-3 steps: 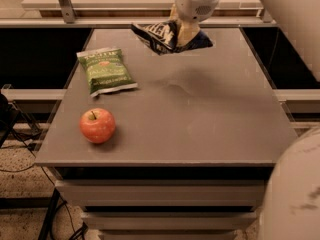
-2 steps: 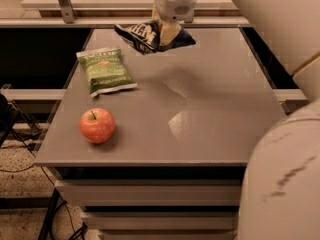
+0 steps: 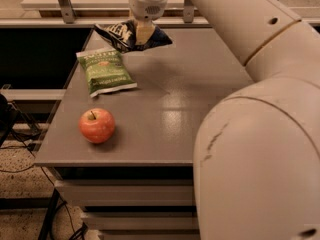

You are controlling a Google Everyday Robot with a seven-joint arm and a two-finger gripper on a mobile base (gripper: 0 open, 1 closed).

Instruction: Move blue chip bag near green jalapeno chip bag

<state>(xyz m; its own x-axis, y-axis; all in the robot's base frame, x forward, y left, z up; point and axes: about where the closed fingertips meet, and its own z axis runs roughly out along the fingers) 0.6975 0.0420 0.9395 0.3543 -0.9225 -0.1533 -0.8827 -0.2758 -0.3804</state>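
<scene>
Gripper [image 3: 144,33] at far side of table [image 3: 200,79], on arm entering from lower right of view, fingers pinching blue chip bag [image 3: 118,34] at crumpled middle. Bag held off tabletop, just beyond far end of green jalapeno chip bag [image 3: 105,71], which lies flat near left edge. Red apple [image 3: 97,125] nearer front, well apart. Likely risks: slick foil may slip from pinch, dropping bag early; release too far left could send it off table edge; low descent could shove green bag.

Pincer [image 3: 143,34], gripping blue chip bag [image 3: 125,36], hangs near green jalapeno chip bag [image 3: 105,72] — table [image 3: 200,84] rightward lies open.
</scene>
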